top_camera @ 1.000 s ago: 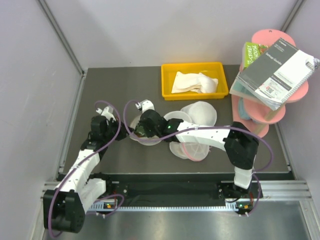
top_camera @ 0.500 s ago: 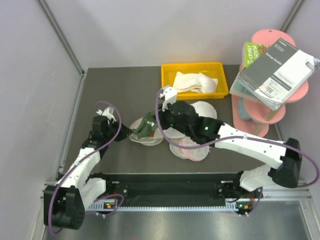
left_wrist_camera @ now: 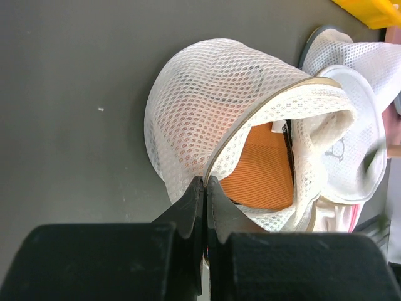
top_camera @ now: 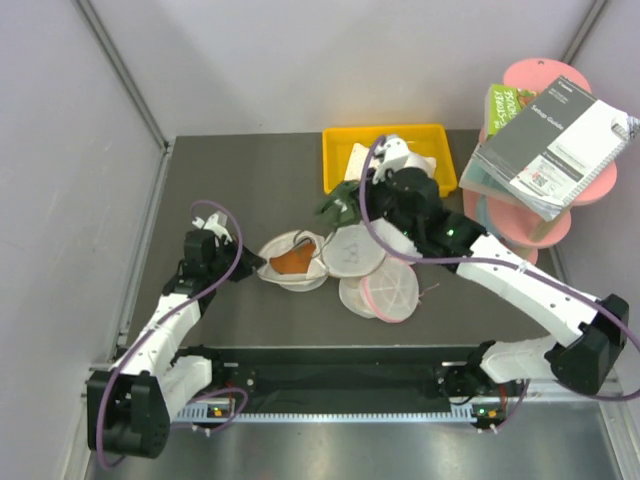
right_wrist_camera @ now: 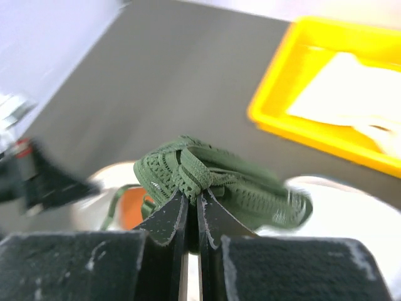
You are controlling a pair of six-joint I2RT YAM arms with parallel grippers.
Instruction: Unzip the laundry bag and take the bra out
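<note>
Down at the near side, the left fingers (left_wrist_camera: 205,182) are pressed tight together, pinching the edge of the laundry bag (left_wrist_camera: 207,113) right at its tan rim (left_wrist_camera: 263,103). The bag lies on the dark worktop (top_camera: 250,180) with its mouth gaping open, and orange fabric (left_wrist_camera: 257,175) shows inside. Just beside it on the right sit two more pods: a white mesh bag (top_camera: 350,252) touching it, and a pink-rimmed mesh bag (top_camera: 390,293) overlapping that one, nearer the arms.

Further back, the right fingers (right_wrist_camera: 193,197) are up off the worktop and clamped hard on a bunch of dark green lace. That's the bra (right_wrist_camera: 219,172), out of the bag and hanging in the air above the pods, with one strap looping down towards the orange. From above it hovers near the front left corner of the yellow tray (top_camera: 330,165), where a white cloth (top_camera: 360,160) lies. Far right, a pink shelf (top_camera: 530,235) carries a booklet (top_camera: 560,140).
</note>
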